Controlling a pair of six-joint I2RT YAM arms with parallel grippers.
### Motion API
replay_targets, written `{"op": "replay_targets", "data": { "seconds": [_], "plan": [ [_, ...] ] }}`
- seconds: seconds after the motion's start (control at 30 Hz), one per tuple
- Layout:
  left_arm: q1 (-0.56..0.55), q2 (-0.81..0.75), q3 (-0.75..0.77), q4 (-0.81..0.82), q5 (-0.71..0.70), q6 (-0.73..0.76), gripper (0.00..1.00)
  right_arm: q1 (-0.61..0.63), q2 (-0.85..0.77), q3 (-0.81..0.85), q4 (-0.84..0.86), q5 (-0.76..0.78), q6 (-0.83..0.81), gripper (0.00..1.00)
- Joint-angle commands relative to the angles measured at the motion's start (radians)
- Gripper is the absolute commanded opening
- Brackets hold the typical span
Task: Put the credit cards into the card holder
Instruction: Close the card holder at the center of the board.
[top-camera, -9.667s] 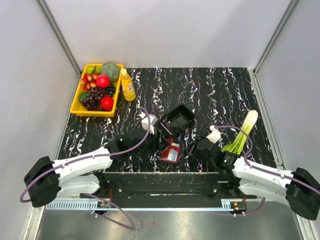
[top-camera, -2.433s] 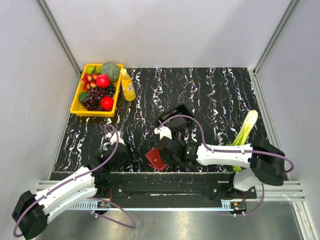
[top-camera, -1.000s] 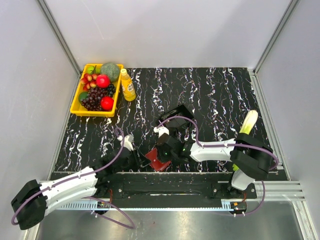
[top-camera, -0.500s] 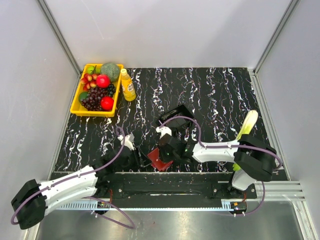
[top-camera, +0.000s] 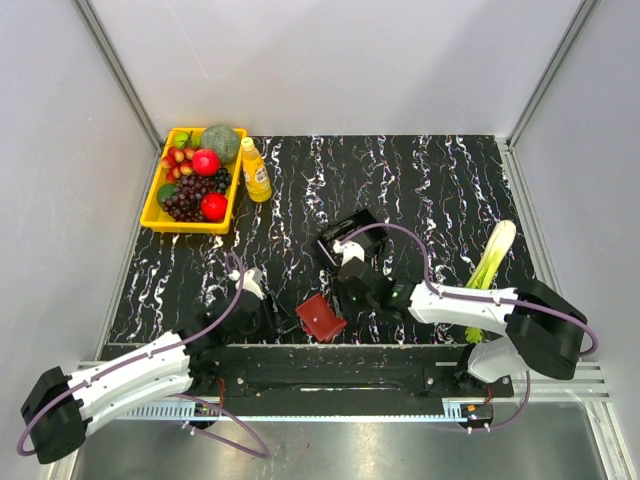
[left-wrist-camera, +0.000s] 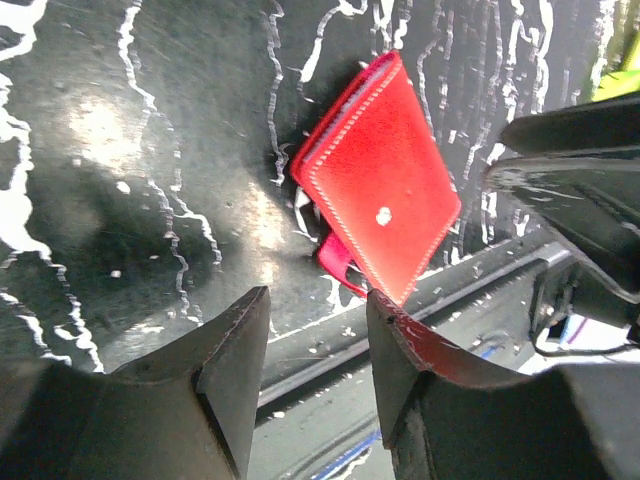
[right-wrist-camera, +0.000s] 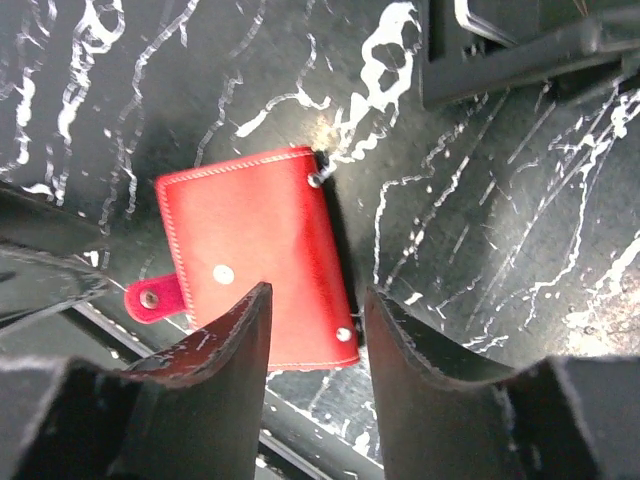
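the left gripper (left-wrist-camera: 315, 330) sits by the near edge, jaws wide apart and holding nothing. just past it the card holder (left-wrist-camera: 385, 200) lies flat and folded shut. it looks light, thin and bendy (hard to scoop up), so pinch one edge or its little tab (right-wrist-camera: 150, 298). the right gripper (right-wrist-camera: 315, 300) hangs above it, spread wide and empty too.

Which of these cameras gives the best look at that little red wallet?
The right wrist view: the card holder lies closed and nearly whole in frame, with its stitching, snaps and strap plain. The left wrist view shows it at a slant, the strap partly tucked beneath. The top view shows it only as a small red patch.
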Motion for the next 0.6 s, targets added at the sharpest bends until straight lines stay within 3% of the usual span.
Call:
{"op": "replay_targets", "data": {
  "seconds": [0.0,0.1,0.37,0.57],
  "plan": [
    [-0.016,-0.03,-0.002,0.111,0.087,-0.075,0.48,-0.022,0.015,-0.03,0.018,-0.109,0.006,0.5],
    [-0.027,-0.049,-0.042,0.196,0.089,-0.103,0.5,-0.022,0.032,-0.052,0.05,-0.144,0.021,0.56],
    [-0.03,0.063,-0.027,0.273,0.119,-0.101,0.51,-0.023,0.082,-0.055,0.056,-0.16,0.037,0.56],
    [-0.033,0.111,-0.013,0.274,0.124,-0.107,0.45,-0.026,0.107,-0.055,0.058,-0.147,0.041,0.56]
  ]
}}
